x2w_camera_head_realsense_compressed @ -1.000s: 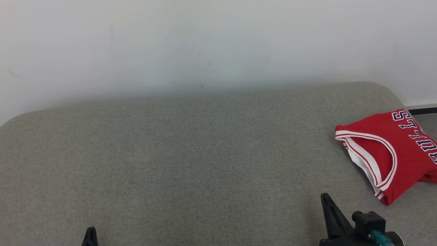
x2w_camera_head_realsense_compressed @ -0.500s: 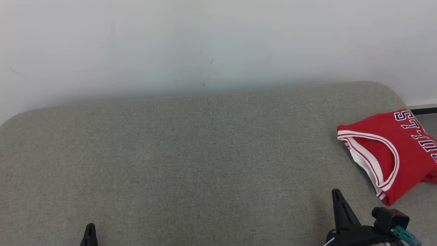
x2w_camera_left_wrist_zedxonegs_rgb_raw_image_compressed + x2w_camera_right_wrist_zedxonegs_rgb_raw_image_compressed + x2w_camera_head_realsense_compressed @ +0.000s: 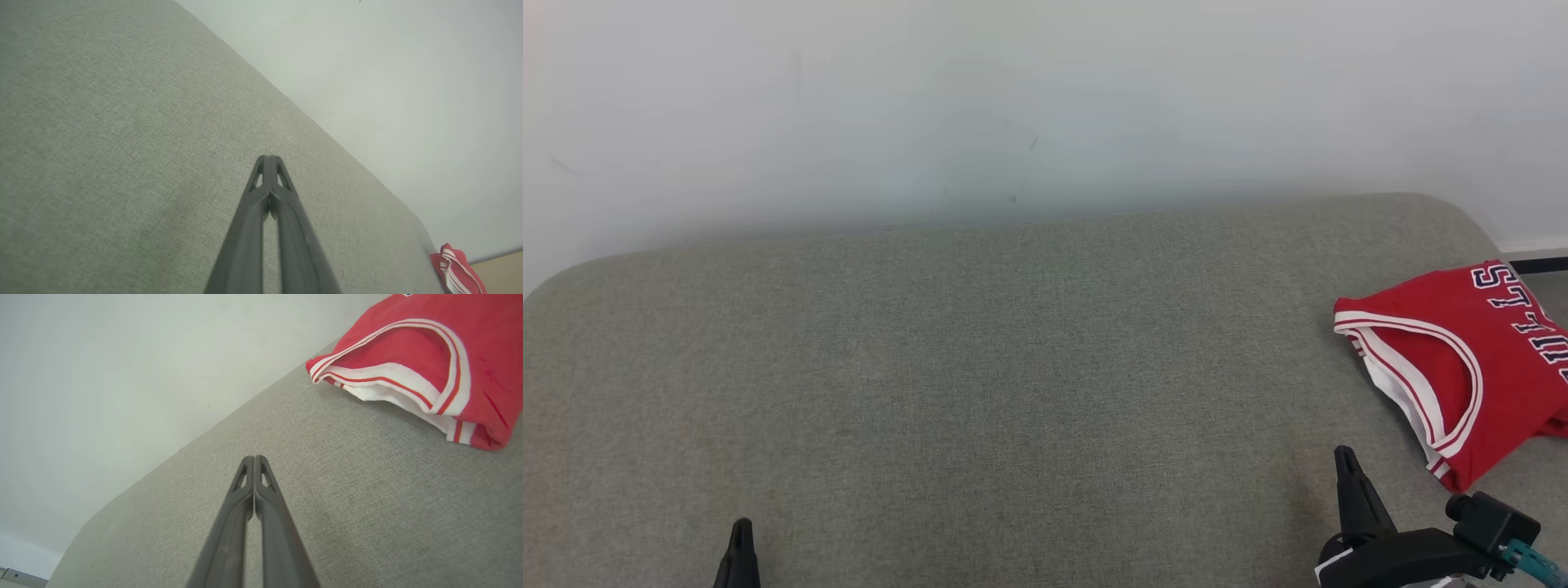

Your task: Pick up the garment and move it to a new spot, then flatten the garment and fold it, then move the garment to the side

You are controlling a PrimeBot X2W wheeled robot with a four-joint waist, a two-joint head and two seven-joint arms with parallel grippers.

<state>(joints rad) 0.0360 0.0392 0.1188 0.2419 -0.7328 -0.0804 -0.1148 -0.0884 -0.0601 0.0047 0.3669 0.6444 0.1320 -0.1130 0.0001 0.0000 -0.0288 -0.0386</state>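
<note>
Two dark, long-fingered tools are sitting clenched with their tips pressed together and holding nothing: the left tool [image 3: 740, 535] at the near left, the right tool [image 3: 1344, 461] at the near right, just short of the garment. The loosely bunched red mesh-knit jersey with white-and-red striped trim and navy lettering [image 3: 1494, 359] is lying at the far right of the grey-green woven upholstered cushion [image 3: 980, 367], running out of the head view on that side.

I am judging the jersey as not yet flattened or folded, so the risks I am watching are about disturbing it before that. The right tool is resting close to the near corner of the bundle; if I am swinging it rightward carelessly, the pointed tip could be catching the open armhole loop and dragging the layers apart. The jersey fabric is looking thin, smooth and slippery, with soft rounded folds and a white underlayer peeking out, so any nudge could be sliding it towards the cushion's right edge, near where it is lying. The cushion itself is looking coarse, matte and padded, with rounded corners, against a plain pale wall [image 3: 1045, 98].
</note>
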